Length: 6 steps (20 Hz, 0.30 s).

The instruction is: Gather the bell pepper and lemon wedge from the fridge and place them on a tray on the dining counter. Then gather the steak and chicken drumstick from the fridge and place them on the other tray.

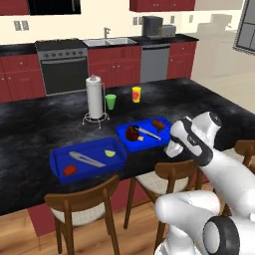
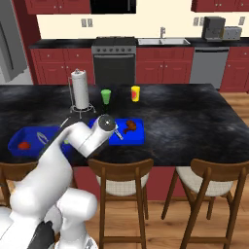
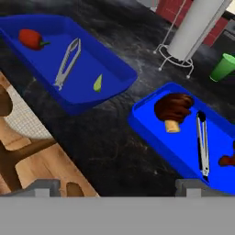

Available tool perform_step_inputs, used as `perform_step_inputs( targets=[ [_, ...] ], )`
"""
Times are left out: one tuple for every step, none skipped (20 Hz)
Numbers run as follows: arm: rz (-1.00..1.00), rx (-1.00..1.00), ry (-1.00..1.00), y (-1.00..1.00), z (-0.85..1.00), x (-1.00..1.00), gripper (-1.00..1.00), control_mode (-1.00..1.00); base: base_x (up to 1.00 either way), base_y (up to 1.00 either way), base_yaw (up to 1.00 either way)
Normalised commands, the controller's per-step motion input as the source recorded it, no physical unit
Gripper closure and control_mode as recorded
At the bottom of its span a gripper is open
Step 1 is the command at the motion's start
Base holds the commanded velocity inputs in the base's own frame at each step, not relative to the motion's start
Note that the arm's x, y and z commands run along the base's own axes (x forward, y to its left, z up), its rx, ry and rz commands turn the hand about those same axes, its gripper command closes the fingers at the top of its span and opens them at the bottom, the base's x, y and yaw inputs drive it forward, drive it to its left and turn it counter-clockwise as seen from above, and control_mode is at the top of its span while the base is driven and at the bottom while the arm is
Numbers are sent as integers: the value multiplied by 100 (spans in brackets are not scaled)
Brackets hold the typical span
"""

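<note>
Fingers (image 3: 117, 190) stand spread wide with nothing between them, their two grey tips just showing at the bottom of the hand view, hovering above the near edge of the black marble surface (image 1: 45, 124) between two blue trays. On the left tray (image 1: 87, 160) lie the red bell pepper (image 1: 69, 169) at its near left corner, a pair of metal tongs (image 1: 87, 159) across the middle, and the yellow-green lemon wedge (image 1: 110, 153) toward its right end; none of these three touch one another. On the right tray (image 1: 144, 133) the chicken drumstick (image 1: 133, 133), dark brown with a pale bone end, rests at the left part, a second pair of tongs (image 1: 148, 133) lies just beside it, and the reddish-brown steak (image 1: 158, 123) sits at the far right corner. Both trays are close together but apart, the right one set slightly farther back. Behind them stands a paper towel holder (image 1: 95, 98) with a white roll, upright on its wire base, and to its right a green cup (image 1: 110, 101) and a yellow cup (image 1: 136, 94), well apart from the trays. Wooden stools (image 1: 84, 204) with pale seats line the near side of the surface. Along the far wall are red cabinets (image 1: 114, 64), an oven (image 1: 63, 69), a sink (image 1: 108, 42) and a dishwasher (image 1: 154, 62).
</note>
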Motion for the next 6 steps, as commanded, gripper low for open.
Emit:
perform_step_inputs(
  targets=[
    [0, 17, -21, -52, 9, -100, -100, -100, 0, 0, 0],
    [-1, 20, -16, -61, 9, -100, -100, -100, 0, 0, 0],
    [-1, 22, -13, -68, 10, -100, -100, -100, 0, 0, 0],
    [-1, 23, -11, -70, 8, -100, -100, -100, 0, 0, 0],
    [-1, 23, -10, -76, 10, -89, -100, -100, 0, 0, 0],
    [-2, 25, -5, -84, 11, -78, -100, -100, 0, 0, 0]
  ],
)
